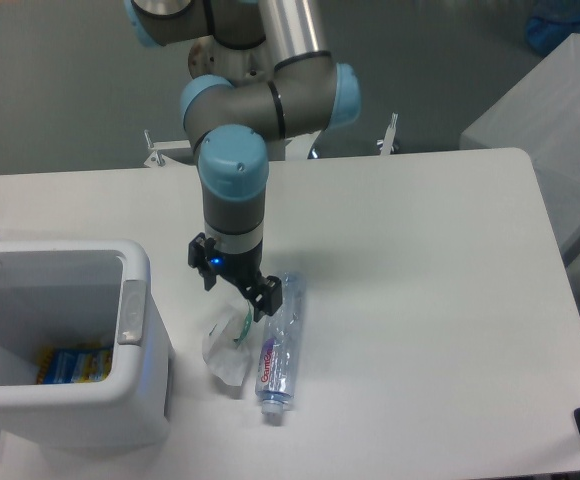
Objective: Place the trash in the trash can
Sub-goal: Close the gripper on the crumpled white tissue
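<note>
Two pieces of trash lie on the table (420, 300), side by side and touching or nearly so: a crumpled white wrapper (228, 343) with green marks, and to its right a crushed clear bottle (279, 345) with a purple-and-white label, lying lengthwise with its cap toward the near edge. The gripper (236, 283) hangs right above the wrapper's far end, its fingers spread and nothing between them; one finger (267, 297) is dark against the bottle's upper end, the other sits toward the bin. A blue light glows on the gripper body. I cannot tell whether the fingertips touch the wrapper. The bin (135, 310) stands at the left of the table, just beside the wrapper, white and thick-walled with a grey tab on its right rim. A blue-and-yellow packet (73, 364) lies on its floor. Neither the wrapper nor the bottle is in the bin
</note>
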Robot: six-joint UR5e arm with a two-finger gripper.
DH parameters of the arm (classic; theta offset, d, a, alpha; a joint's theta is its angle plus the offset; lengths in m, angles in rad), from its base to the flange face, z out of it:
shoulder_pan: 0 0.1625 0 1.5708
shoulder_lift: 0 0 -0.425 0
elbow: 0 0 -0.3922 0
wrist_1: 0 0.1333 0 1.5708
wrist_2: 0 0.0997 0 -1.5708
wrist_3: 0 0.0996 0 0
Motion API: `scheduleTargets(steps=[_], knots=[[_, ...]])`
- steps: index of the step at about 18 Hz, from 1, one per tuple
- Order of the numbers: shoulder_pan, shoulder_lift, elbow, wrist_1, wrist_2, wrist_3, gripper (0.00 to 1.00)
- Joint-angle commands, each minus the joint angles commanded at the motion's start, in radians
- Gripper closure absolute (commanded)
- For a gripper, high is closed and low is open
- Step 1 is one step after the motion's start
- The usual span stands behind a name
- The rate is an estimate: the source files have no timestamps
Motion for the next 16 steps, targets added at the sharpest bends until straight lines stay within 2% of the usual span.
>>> scheduleTargets(steps=[1,2,3,7,8,9,16], knots=[[-0.002,-0.003,0.000,0.000,0.002,-0.006,0.05],[-0.003,-0.006,0.002,0.000,0.002,-0.014,0.16],[-0.003,-0.006,0.003,0.000,0.002,-0.021,0.35],[-0.003,-0.009,0.008,0.000,0.002,-0.038,0.93],[-0.003,-0.009,0.011,0.000,0.002,-0.038,0.99],[-0.003,-0.009,0.014,0.000,0.002,-0.040,1.00],[0.012,-0.005,0.017,-0.003,0.002,-0.038,1.00]])
